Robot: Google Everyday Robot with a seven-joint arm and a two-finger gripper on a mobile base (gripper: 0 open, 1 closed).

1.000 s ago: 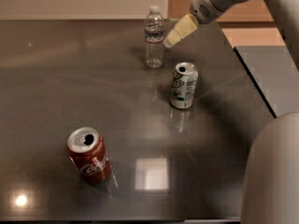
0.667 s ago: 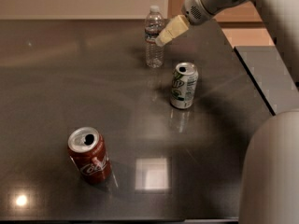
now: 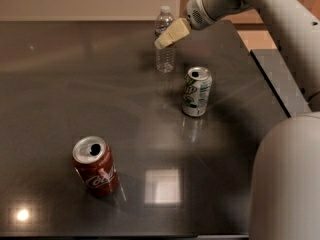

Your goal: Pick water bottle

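Note:
The water bottle (image 3: 164,54) is small, clear and ribbed, with a white cap. It stands upright at the far middle of the dark table (image 3: 70,94). My gripper (image 3: 165,39) reaches in from the upper right on a white arm. Its cream-coloured fingers (image 3: 172,34) overlap the bottle's upper part in this view and cover the label. I cannot tell whether the fingers touch the bottle or how they stand.
A green-white soda can (image 3: 196,91) stands upright in front and to the right of the bottle. A red cola can (image 3: 95,166) stands at the near left. The table's right edge (image 3: 260,79) runs under my arm. My white base (image 3: 287,179) fills the lower right corner.
My gripper has moved left, from beside the bottle's right side to in front of its upper part. The bottle and both cans have not moved.

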